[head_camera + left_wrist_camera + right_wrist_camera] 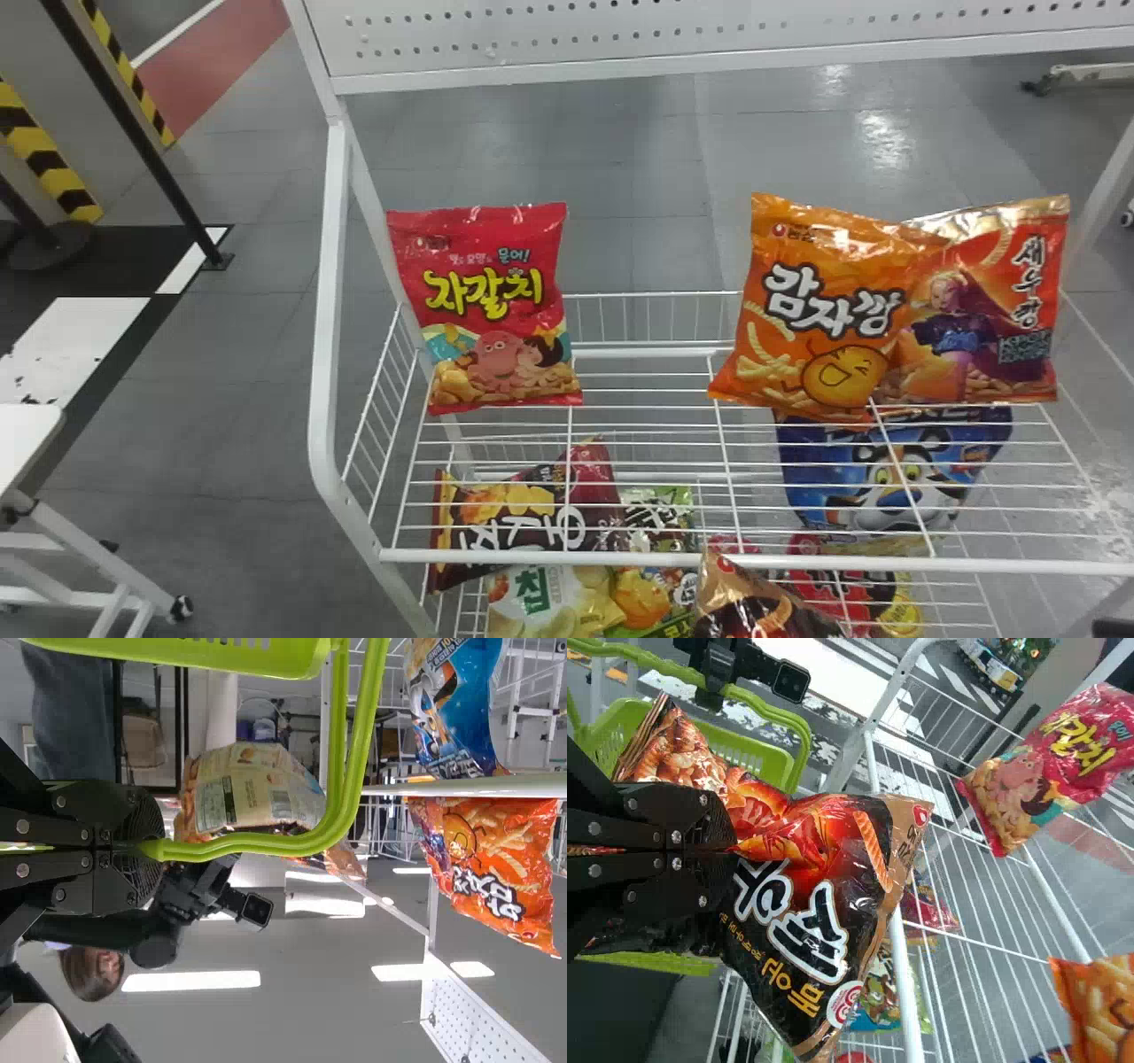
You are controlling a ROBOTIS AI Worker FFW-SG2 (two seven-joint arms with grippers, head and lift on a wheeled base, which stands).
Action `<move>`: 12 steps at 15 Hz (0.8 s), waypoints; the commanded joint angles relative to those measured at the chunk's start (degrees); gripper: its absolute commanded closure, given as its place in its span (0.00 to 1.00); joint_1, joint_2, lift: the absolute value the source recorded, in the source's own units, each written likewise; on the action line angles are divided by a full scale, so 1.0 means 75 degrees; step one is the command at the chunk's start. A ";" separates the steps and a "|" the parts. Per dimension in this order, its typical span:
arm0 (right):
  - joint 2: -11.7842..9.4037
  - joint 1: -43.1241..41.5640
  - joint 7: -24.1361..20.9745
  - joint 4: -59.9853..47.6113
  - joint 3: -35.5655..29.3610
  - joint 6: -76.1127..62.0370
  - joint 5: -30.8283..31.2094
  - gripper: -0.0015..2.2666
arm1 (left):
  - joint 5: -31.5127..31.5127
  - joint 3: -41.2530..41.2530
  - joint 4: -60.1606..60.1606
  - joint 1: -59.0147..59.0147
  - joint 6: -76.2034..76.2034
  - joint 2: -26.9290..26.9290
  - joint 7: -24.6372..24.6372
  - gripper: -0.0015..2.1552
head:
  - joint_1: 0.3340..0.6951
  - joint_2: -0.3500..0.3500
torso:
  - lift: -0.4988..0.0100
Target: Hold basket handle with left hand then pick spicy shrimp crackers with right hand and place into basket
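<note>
In the right wrist view my right gripper (733,850) is shut on the black and orange spicy shrimp crackers bag (859,859), pinching it near its middle. The bag's tan-edged end (731,585) rises at the head view's bottom edge, before the shelf's front rail. Behind the bag is the green basket (757,757). My left gripper (146,850) is shut on the basket handle (257,843) in the left wrist view, with the basket body (221,651) at the edge. The bag's back (257,788) is beyond the handle there.
The white wire shelf (647,425) holds a red snack bag (496,310) at left and an orange one (815,301) at right, overlapping another shrimp cracker bag (992,310). Several bags lie on the lower tier, including a blue one (895,478). The front rail (549,557) runs across.
</note>
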 commanded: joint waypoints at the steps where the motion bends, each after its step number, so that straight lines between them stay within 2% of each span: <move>1: 0.0000 -0.0006 0.0027 0.0326 0.0449 -0.0190 0.0038 0.98 | 0.0002 0.0000 0.0001 0.0000 0.0001 0.0000 -0.0099 0.99 | 1.00 0.77 | 0.96; 3: -0.0012 -0.0006 0.0015 0.0361 0.0789 -0.0120 0.0085 0.98 | 0.0013 0.0000 0.0001 0.0000 0.0001 0.0000 -0.0099 0.99 | 1.00 0.83 | 0.96; 4: -0.0012 -0.0006 0.0015 0.0432 0.1000 -0.0097 0.0261 0.98 | 0.0037 0.0012 0.0001 0.0000 0.0001 0.0000 -0.0099 0.99 | 1.00 0.90 | 0.96; 6: -0.0012 -0.0170 0.0003 0.0772 0.1293 -0.0073 0.0484 0.97 | 0.0084 0.0036 0.0001 0.0000 0.0001 0.0000 -0.0099 0.99 | 1.00 0.98 | 0.96; 11: -0.0106 -0.0475 0.0062 0.1826 0.1984 -0.0518 0.0683 0.90 | 0.0095 0.0047 -0.0022 0.0000 0.0001 0.0000 -0.0099 0.99 | 1.00 1.00 | 0.96; 12: -0.0106 -0.0498 0.0191 0.1955 0.2078 -0.0753 0.0671 0.85 | 0.0095 0.0047 -0.0022 0.0000 0.0001 -0.0012 -0.0099 0.99 | 1.00 1.00 | 0.96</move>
